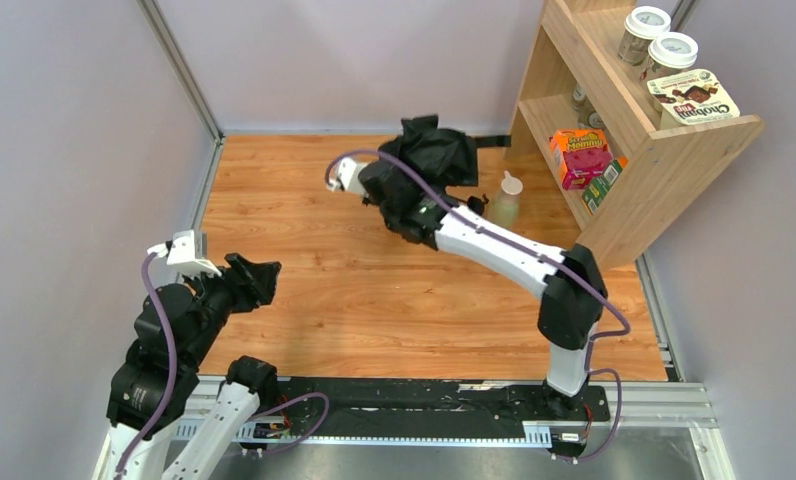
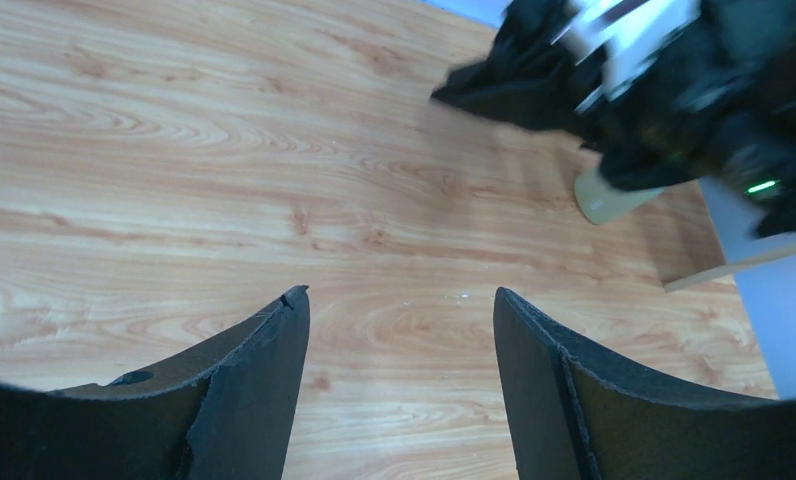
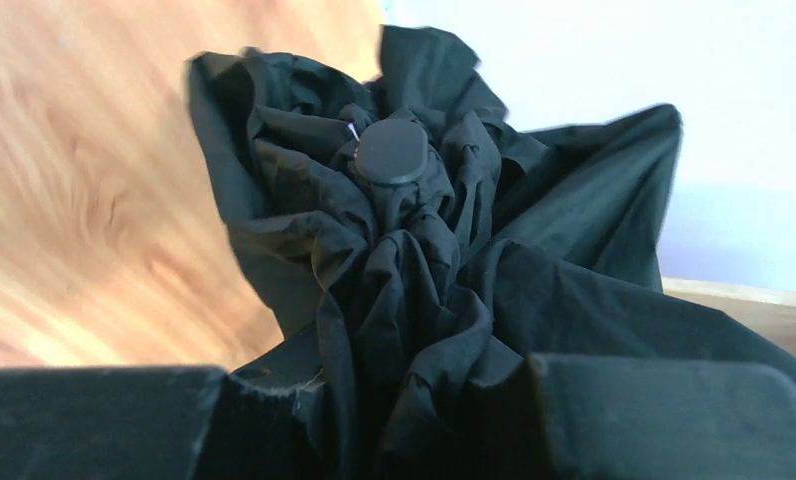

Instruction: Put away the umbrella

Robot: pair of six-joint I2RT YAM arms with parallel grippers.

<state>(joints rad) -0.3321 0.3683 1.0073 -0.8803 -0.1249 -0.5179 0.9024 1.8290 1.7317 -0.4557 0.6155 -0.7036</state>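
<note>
From above, I am reaching my right pincer [image 1: 399, 190] toward twelve o'clock, gripping the black umbrella [image 1: 436, 152] near the table's [image 1: 324, 290] far edge. A pale bottle [image 1: 506, 200] is standing just beside it at three o'clock, and the wooden shelf [image 1: 654, 150] with cartons and jars is crowding in beyond that. My left pincer [image 1: 259, 280] is hanging low at eight o'clock, well apart. Through my left wrist, my fingers [image 2: 264, 380] are standing wide with nothing between them, bare wood below, the umbrella [image 2: 514, 70] blurred at one o'clock. Through my right wrist, my fingers [image 3: 104, 420] are pinching the umbrella's [image 3: 424, 260] bunched fabric, its round cap at twelve o'clock.
</note>
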